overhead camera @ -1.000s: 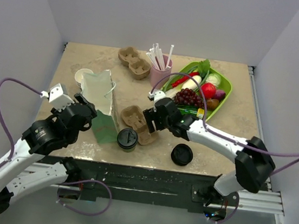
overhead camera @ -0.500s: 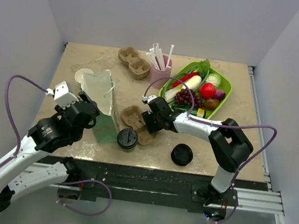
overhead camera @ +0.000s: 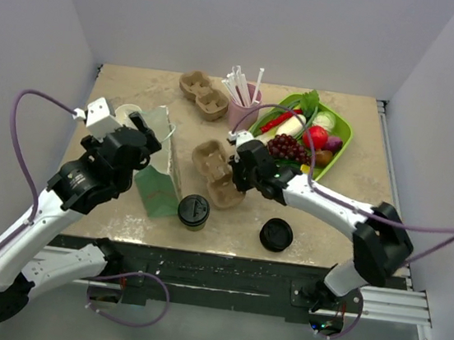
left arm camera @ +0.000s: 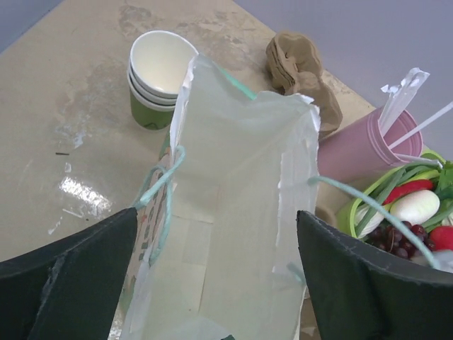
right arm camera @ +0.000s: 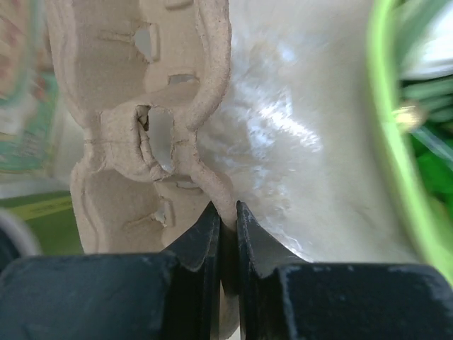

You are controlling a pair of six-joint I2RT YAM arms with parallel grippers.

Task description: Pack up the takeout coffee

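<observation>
The takeout coffee (overhead camera: 193,211), a greenish paper cup with a black lid, stands near the table's front edge, with neither gripper on it. Behind it a brown pulp cup carrier (overhead camera: 213,171) is held at its right rim by my right gripper (overhead camera: 233,173); the wrist view shows the jaws shut on that rim (right arm camera: 228,212) of the carrier (right arm camera: 120,127). A paper bag (overhead camera: 155,161) with green handles stands open to the left. My left gripper (left arm camera: 216,234) hangs open over the bag's mouth (left arm camera: 241,212), a finger on either side, nothing held.
A stack of black lids (overhead camera: 276,235) lies at the front right. A green tray (overhead camera: 342,147) of fruit and vegetables sits right of the carrier. At the back are a pink cup of straws (overhead camera: 243,110), a second carrier (overhead camera: 204,93) and stacked lidless cups (overhead camera: 126,114).
My right gripper has shut on the carrier's rim and shifted it a little farther back. My left gripper has opened wider and moved up over the bag's mouth.
</observation>
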